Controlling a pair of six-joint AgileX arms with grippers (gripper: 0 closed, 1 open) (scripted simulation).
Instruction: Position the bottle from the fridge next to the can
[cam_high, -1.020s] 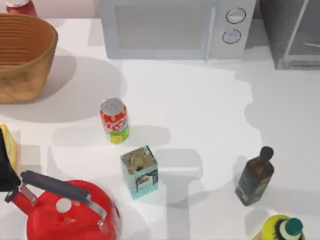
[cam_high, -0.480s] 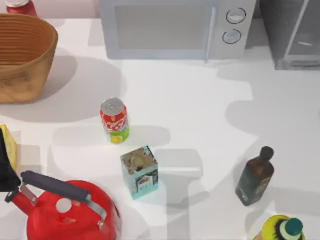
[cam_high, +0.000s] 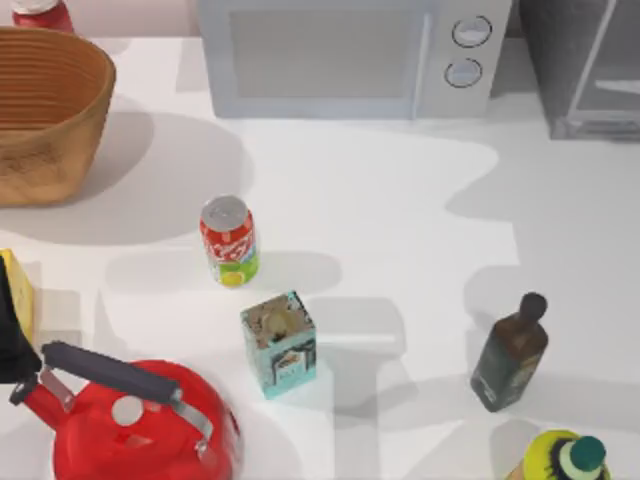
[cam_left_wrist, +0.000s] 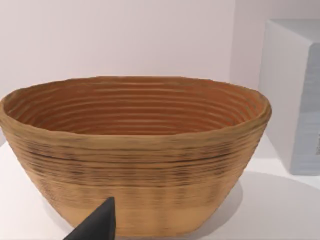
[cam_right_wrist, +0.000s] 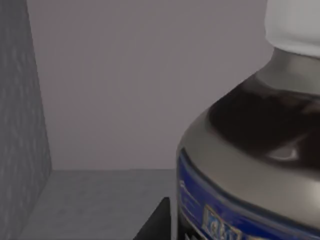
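While the bottle (cam_right_wrist: 250, 150) stands inside the fridge (cam_right_wrist: 30, 125) — dark liquid within.

Upright bottle (cam_right_wrist: 250, 150) inside grey fridge (cam_high: 585, 65); red can (cam_high: 229, 240) mid-table

The can (cam_high: 229, 240) stands left of the fridge (cam_high: 585, 65).
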